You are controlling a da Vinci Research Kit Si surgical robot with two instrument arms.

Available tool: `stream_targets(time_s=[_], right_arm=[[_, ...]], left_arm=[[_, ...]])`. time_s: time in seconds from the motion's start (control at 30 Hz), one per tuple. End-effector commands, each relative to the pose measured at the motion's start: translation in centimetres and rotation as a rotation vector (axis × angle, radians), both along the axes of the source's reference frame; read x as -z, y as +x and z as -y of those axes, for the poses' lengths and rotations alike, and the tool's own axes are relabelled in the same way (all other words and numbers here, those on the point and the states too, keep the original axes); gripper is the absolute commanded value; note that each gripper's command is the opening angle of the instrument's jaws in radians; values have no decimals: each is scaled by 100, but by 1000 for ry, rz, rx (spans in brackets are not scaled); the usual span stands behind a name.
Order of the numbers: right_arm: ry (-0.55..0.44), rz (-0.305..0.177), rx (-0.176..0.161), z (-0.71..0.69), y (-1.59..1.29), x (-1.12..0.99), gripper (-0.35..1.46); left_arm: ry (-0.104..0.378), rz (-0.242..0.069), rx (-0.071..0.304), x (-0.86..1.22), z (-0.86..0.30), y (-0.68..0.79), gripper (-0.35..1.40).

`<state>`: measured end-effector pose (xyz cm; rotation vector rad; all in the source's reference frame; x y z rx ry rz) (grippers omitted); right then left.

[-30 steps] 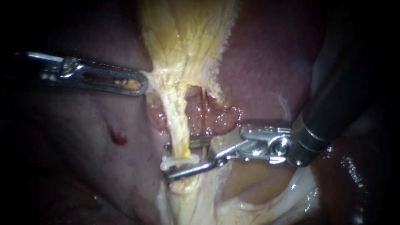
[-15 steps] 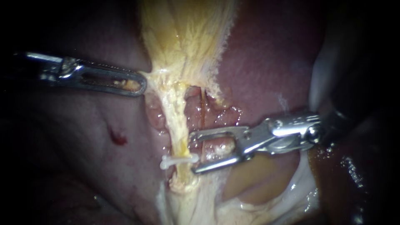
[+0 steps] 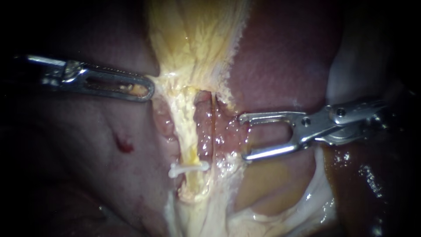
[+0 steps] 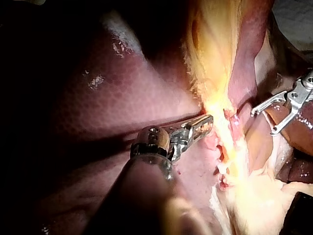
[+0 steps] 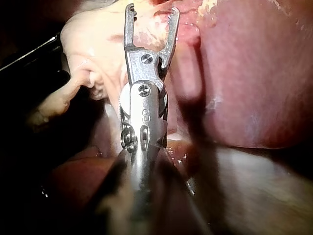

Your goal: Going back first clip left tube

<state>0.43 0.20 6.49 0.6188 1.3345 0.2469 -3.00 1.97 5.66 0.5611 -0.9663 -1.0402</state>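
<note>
Right end effector (image 3: 241,137) hangs spread wide and empty; the clip (image 3: 188,168) sits on the left tube (image 3: 187,131), ahead of its lower tip. Left end effector (image 3: 147,90) pinches the gallbladder (image 3: 193,39) taut. Danger: those open tips could snag the wet tissue (image 3: 223,131) just ahead, and a slipping left pinch would slacken the tube.

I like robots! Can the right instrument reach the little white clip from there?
Probably yes. The right instrument, jaws open, faces the clip on the left tube, only wet tissue between. The left instrument grips yellowish tissue higher up, out of the way.
</note>
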Motion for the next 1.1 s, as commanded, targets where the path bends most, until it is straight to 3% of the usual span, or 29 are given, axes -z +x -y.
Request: stream_targets(time_s=[0.03,0.33,0.67,1.1], right_arm=[[0,0,2,0,0,0,50],[0,-2,7,1,-3,1,50],[1,-1,10,1,-8,3,50],[2,-2,13,0,-9,4,50]], left_arm=[[-1,-2,1,-2,1,-1,-35],[-9,-2,-3,-21,14,-24,-35],[-8,1,-23,-44,20,-47,-35],[-8,-2,-25,-46,22,-50,-35]])
